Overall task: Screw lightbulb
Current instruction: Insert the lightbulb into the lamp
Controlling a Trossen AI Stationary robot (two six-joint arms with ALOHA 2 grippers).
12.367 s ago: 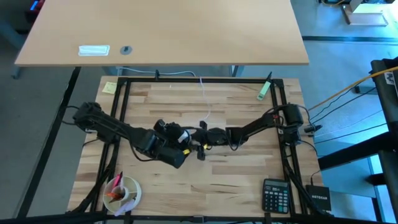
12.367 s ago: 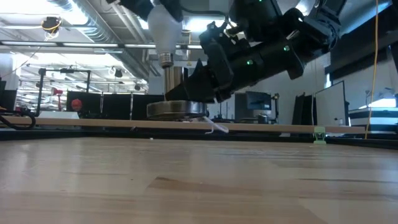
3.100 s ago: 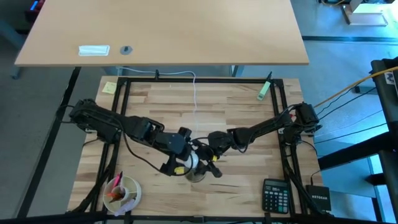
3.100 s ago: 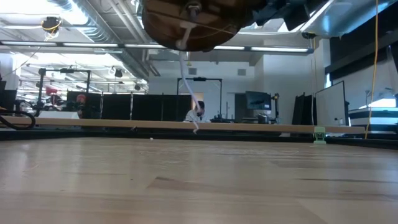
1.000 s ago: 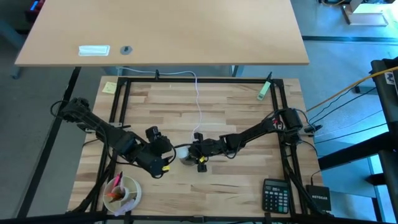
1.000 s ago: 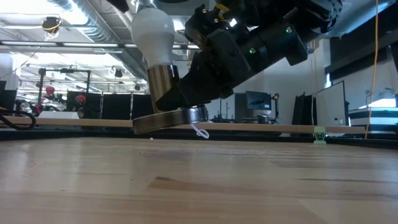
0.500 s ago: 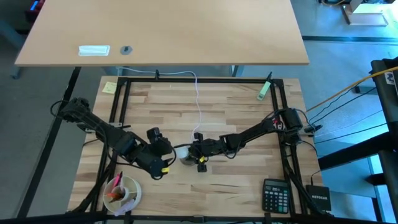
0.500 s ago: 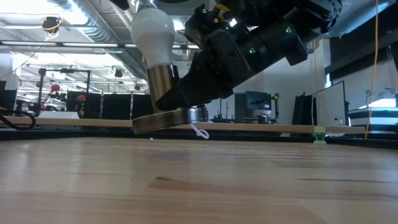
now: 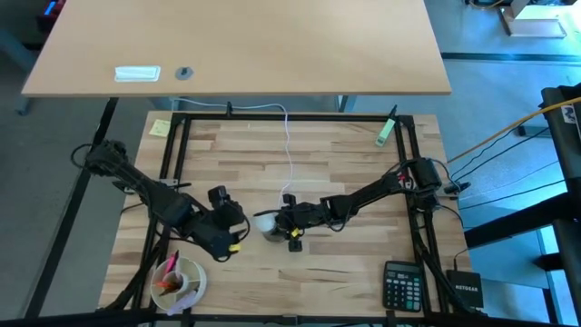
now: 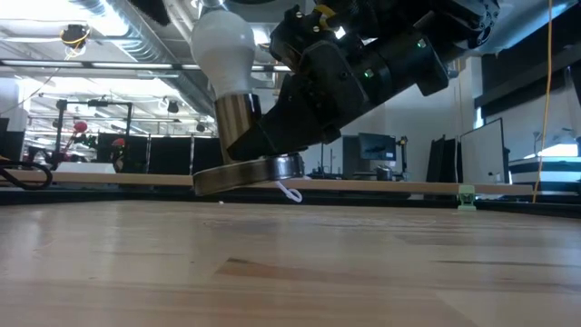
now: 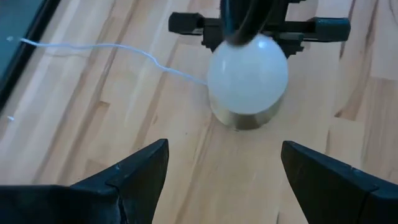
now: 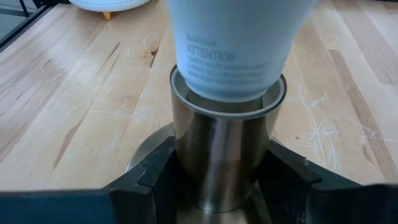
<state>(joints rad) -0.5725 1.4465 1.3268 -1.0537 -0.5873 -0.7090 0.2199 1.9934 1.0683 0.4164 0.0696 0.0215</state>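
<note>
Lightbulb (image 10: 222,45) sits in the socket (image 10: 238,132) at frame center; right gripper (image 12: 221,180) clamps the socket's metal neck, left gripper (image 11: 221,168) spread open just beside, open table (image 9: 345,263) below them.

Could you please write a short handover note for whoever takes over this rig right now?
Left gripper: jaws open, empty, beside the lightbulb, not touching it.
Right gripper: jaws shut on the socket, clamping its metal cylinder; the round base is tilted, held off the table.
The lightbulb sits upright in the socket, its neck inside the rim; the white cord trails toward the table's far edge.
Done: bulb seated.
Left: I cannot tell if it is fully tight; check, set the base flat, release.
</note>
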